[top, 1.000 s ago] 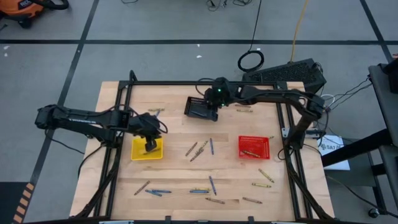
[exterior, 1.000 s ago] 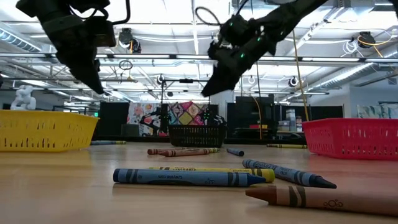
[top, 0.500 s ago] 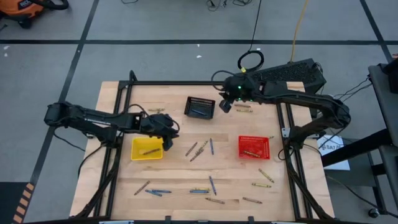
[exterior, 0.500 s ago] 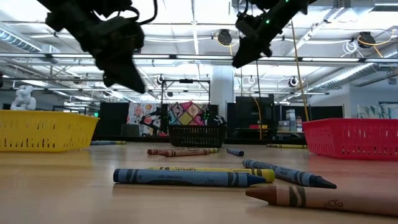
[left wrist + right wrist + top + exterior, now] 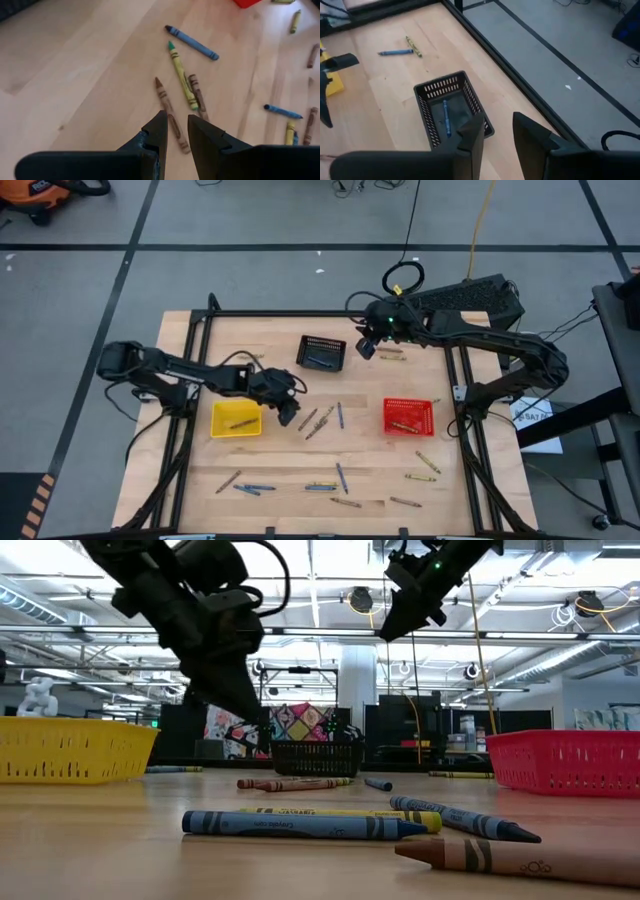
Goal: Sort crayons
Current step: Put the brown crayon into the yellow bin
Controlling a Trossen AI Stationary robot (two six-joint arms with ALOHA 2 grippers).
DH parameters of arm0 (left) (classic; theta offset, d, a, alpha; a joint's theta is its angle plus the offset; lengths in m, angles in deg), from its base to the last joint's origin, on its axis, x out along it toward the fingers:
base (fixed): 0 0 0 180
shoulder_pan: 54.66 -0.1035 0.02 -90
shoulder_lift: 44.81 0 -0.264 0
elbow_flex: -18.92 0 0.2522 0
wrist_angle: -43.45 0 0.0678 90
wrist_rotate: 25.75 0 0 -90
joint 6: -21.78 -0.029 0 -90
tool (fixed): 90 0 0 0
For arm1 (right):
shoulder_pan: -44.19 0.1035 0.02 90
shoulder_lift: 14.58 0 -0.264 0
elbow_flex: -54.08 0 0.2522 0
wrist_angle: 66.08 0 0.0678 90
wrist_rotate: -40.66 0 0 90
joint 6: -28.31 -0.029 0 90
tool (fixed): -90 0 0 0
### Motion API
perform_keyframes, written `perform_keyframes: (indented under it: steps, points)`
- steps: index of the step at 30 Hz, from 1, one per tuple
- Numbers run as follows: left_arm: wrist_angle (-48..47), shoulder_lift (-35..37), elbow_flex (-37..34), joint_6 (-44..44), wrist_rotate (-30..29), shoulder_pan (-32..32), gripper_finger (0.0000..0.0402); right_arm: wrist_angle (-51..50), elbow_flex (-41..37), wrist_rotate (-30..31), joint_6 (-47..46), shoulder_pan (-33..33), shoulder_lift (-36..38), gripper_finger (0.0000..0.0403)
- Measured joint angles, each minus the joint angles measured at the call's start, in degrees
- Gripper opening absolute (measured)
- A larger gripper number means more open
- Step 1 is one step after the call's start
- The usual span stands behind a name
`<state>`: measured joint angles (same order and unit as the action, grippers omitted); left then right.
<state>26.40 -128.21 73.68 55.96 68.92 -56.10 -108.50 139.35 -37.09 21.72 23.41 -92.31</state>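
Observation:
Crayons lie scattered on the wooden table. A middle cluster holds a brown crayon (image 5: 170,115), a yellow-green one (image 5: 181,75), another brown one (image 5: 197,95) and a blue one (image 5: 192,42). My left gripper (image 5: 288,417) hangs open just left of that cluster (image 5: 320,420), above the wood, with nothing between its fingers (image 5: 159,131). My right gripper (image 5: 366,348) stands open and empty, high above the table beside the black basket (image 5: 322,353). That basket holds a blue crayon (image 5: 445,117).
The yellow basket (image 5: 237,419) and the red basket (image 5: 408,417) each hold a crayon. More crayons lie along the near edge (image 5: 320,487), at the near right (image 5: 428,462) and by the far edge (image 5: 392,356). A black frame (image 5: 300,313) rims the table.
My left gripper has gone from above the yellow basket toward the table's right and down, ending beside the middle crayons. My right gripper has risen from over the black basket and drawn off toward the right, then kept still. Both stayed open.

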Motion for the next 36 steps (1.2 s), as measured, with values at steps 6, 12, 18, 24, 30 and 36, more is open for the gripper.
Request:
perform_keyframes:
  steps: [6,12,18,24,30,36]
  points:
    - [-0.3,-5.6,5.0,1.0,-0.2,0.4,0.008,0.0,0.0,0.0,0.2,-0.2,0.0,0.0091]
    - [-5.8,-10.5,9.2,3.0,-0.2,1.6,0.008,-1.9,0.0,0.0,0.2,-0.2,0.0,0.0091]
    - [-6.7,-12.4,9.7,4.6,-0.7,3.1,0.008,-2.8,0.0,0.0,0.2,-0.2,0.0,0.0091]
    - [-6.4,-12.6,9.7,4.6,-3.4,3.8,0.008,-2.9,0.0,0.0,0.2,-0.2,0.0,0.0091]
    - [-6.6,-13.0,9.7,4.6,-3.4,3.7,0.008,-2.9,0.0,0.0,0.2,-0.2,0.0,0.0091]
    - [-6.0,-15.6,9.7,4.6,-2.6,3.8,0.008,-2.9,0.0,-0.1,0.2,-0.2,0.0,0.0091]
